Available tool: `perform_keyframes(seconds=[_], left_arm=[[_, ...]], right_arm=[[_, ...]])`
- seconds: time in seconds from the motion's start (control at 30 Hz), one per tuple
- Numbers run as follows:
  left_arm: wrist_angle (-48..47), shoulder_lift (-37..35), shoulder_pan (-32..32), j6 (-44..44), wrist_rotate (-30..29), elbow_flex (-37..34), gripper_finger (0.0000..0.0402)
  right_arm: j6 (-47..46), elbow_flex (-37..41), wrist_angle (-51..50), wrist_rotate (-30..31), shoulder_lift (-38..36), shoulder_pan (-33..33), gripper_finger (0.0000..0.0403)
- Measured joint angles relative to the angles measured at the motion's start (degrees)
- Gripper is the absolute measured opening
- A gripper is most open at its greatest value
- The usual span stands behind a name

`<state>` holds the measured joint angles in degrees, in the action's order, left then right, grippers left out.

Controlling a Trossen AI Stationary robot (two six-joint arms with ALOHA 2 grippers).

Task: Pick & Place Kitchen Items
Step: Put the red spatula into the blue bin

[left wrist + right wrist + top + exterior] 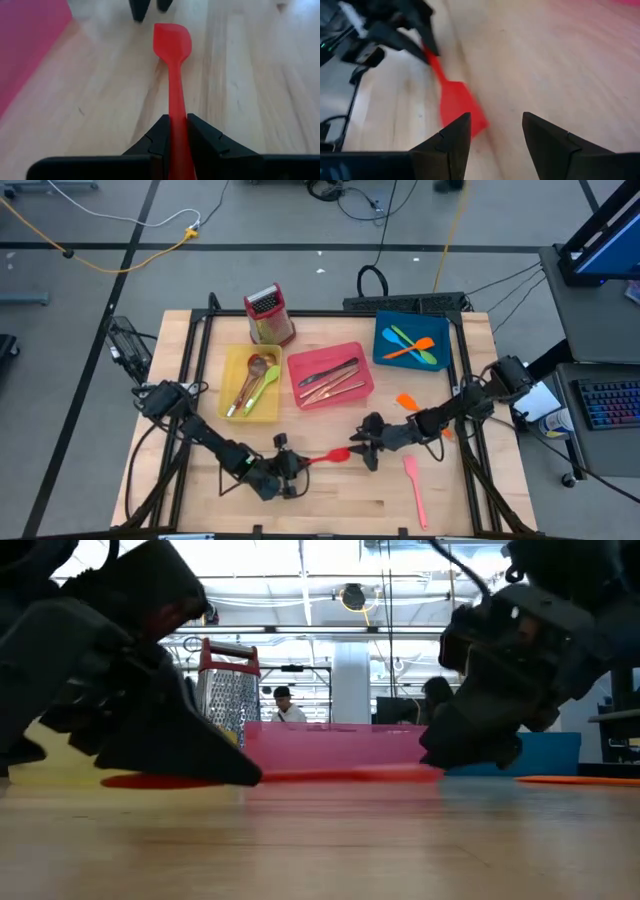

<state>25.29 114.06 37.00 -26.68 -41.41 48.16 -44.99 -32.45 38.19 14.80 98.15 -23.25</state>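
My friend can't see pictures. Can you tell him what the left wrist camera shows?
The left gripper is shut on the handle of a red spatula, whose blade points away across the wooden table. A pink tray sits off to one side.

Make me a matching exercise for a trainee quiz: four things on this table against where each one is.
Things:
1. red spatula
2. pink spatula
3. green spoon
4. box grater

Places:
a. in the yellow tray
b. loose on the table near its front edge
c. upright behind the trays
d. handle in the left gripper jaws

Pairs: 1-d, 2-b, 3-a, 4-c
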Motion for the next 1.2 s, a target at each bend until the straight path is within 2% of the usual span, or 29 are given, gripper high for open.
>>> perform_keyframes(seconds=[0.1, 0.3, 0.5, 0.9, 1.2], left_arm=[[1.8, 0.0, -0.5, 2.5, -0.4, 0.0, 0.0055], [1.9, 0.0, -1.6, 4.0, -0.5, 0.0, 0.0055], [1.9, 0.0, -2.4, 5.8, -0.8, 0.0, 0.0056], [2.1, -0.1, -3.6, 7.1, -5.2, 0.0, 0.0056], [2.0, -0.1, -4.0, 8.0, -5.3, 0.0, 0.0056]], right_arm=[[-3.6, 0.0, -1.4, -0.1, 0.0, 0.8, 0.0171], [-3.8, 0.0, -0.9, -0.2, 0.0, 1.9, 0.0171], [-3.9, 0.0, 1.9, -4.7, 0.0, 2.7, 0.0171], [-4.0, 0.0, 3.6, -5.9, 0.0, 3.0, 0.0169], [-2.3, 0.0, 4.0, -6.0, 0.0, 5.1, 0.0118]])
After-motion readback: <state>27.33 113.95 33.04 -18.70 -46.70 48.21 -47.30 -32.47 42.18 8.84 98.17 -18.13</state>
